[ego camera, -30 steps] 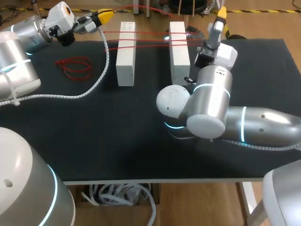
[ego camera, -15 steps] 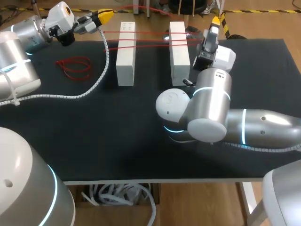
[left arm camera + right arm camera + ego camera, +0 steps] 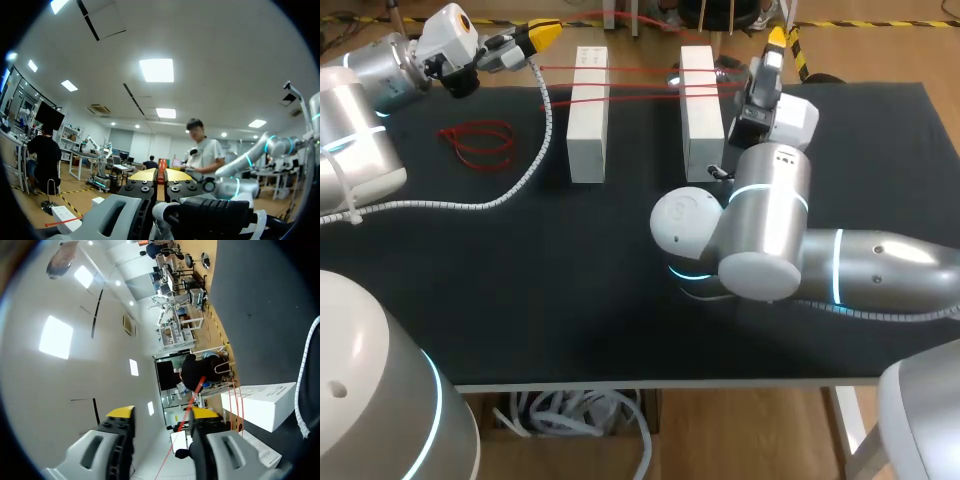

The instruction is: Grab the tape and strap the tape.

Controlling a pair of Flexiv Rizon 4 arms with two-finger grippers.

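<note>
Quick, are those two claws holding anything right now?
Left gripper: shut on the red tape.
Right gripper: open, the tape running loose through the gap.

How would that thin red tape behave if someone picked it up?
Probably floppy: the loose bundle of thin red tape lies in slack loops on the black table. It likely goes straight only under pull, like the strands stretched across the two white blocks. It looks light.

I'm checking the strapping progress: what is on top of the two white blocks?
Thin red tape strands lie across the tops of both white rectangular blocks, bridging the gap between them. Whether any tape passes underneath is hidden by the blocks themselves.
</note>
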